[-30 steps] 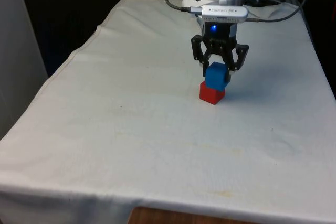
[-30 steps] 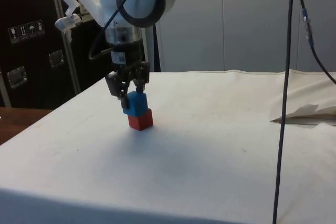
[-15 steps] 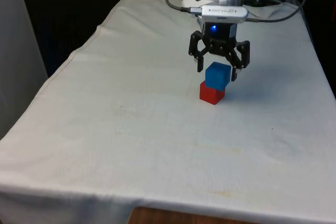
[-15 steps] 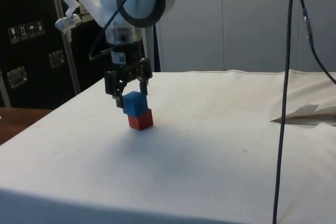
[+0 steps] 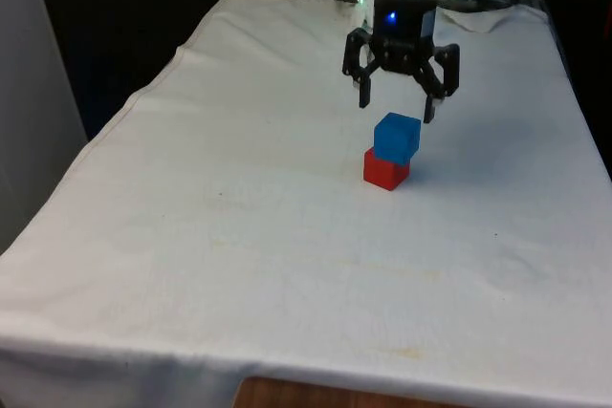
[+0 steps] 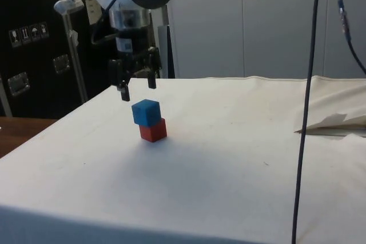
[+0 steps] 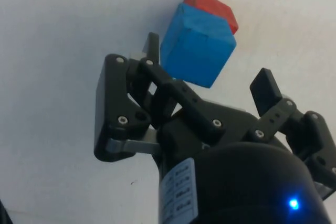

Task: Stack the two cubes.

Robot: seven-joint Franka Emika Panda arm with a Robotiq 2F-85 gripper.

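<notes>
Two cubes stacked, blue cube (image 5: 396,137) half-hiding red cube (image 5: 385,170); spread, empty claw (image 5: 400,108) above.

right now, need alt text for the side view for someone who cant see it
A blue cube sits on a red cube on a white-clothed table, slightly offset. The open black gripper hangs just above the stack, touching neither cube.
</notes>
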